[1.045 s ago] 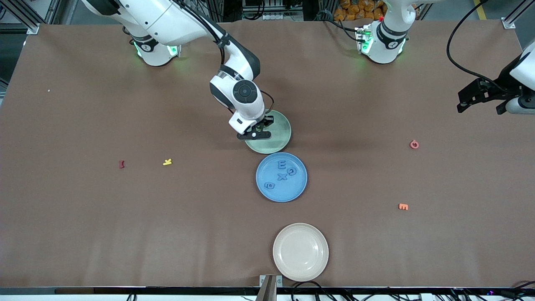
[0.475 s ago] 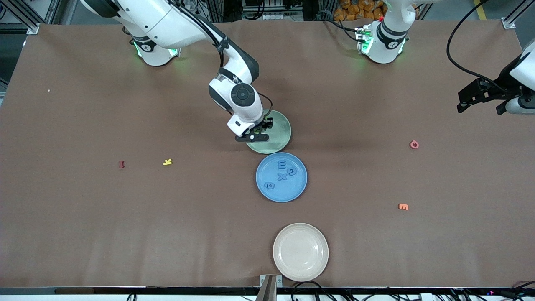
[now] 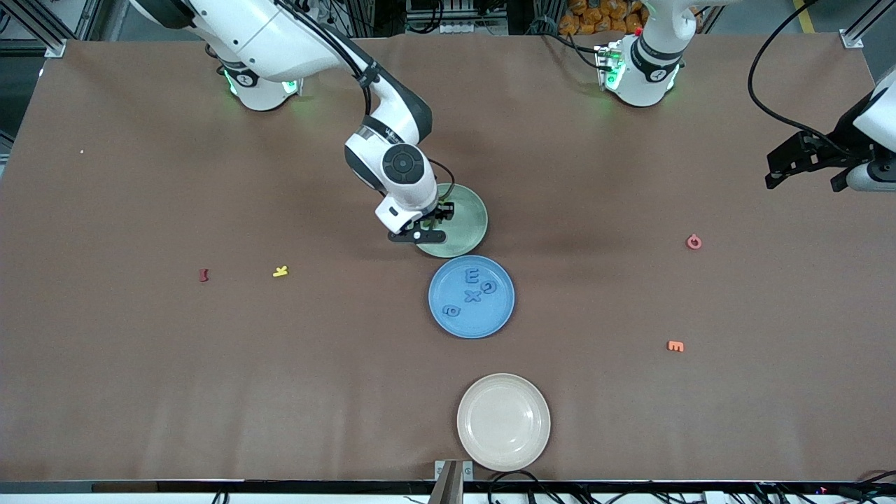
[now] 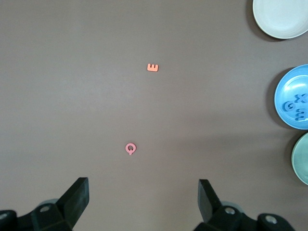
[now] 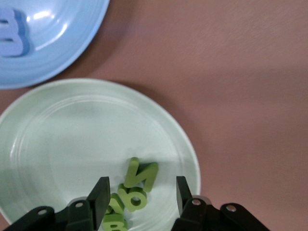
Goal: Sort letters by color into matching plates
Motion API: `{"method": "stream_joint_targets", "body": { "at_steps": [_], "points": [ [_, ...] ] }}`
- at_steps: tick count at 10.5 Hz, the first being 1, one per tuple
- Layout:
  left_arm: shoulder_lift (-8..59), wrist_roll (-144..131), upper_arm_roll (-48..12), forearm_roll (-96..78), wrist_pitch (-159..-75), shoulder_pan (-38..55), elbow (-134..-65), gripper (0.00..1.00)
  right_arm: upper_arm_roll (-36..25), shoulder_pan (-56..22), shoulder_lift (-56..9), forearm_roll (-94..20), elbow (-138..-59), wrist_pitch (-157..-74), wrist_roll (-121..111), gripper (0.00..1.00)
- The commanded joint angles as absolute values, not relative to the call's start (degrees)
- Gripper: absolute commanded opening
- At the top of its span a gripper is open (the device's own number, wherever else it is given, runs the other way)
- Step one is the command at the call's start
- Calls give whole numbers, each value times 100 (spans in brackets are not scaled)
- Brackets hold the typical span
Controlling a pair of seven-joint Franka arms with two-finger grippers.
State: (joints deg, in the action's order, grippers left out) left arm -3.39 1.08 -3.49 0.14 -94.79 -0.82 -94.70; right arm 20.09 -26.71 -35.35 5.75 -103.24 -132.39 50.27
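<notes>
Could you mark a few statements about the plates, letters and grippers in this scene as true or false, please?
1. The blue plate holds blue letters. True.
2. The cream plate holds an orange letter. False: nothing lies in it; the orange E is on the table, toward the left arm's end.
3. The right gripper is open over the green plate. True; the green letters lie in the plate below it.
4. The left gripper grips the pink letter. False: it is open, and the letter lies on the table.
5. The green plate is nearer to the front camera than the blue plate. False: it is farther.
</notes>
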Motion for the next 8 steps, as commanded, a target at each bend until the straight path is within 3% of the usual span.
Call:
{"method": "stream_joint_targets", "body": {
  "at_steps": [1, 4, 5, 6, 7, 8],
  "points": [
    [-352, 281, -343, -97, -9439, -114, -9457, 100, 2223, -2287, -3112, 624, -10266, -12806, 5063, 64],
    [-352, 281, -343, -97, -9439, -105, -9457, 100, 2539, -1804, -2840, 624, -10283, -12648, 5054, 67],
    [-352, 290, -343, -97, -9439, -105, -9457, 100, 2740, -1532, -2674, 624, -10274, -12360, 4975, 72],
    [-352, 281, -343, -97, -9439, -105, -9466, 100, 2960, -1199, -2480, 598, -10274, -12079, 4914, 93],
    [-343, 281, -343, -97, -9439, -114, -9457, 100, 3223, -900, -2348, 589, -10248, -11885, 4913, 100],
    [-343, 281, -343, -97, -9439, -106, -9457, 100, 3313, -766, -2286, 589, -10239, -11813, 4913, 100]
  ]
}}
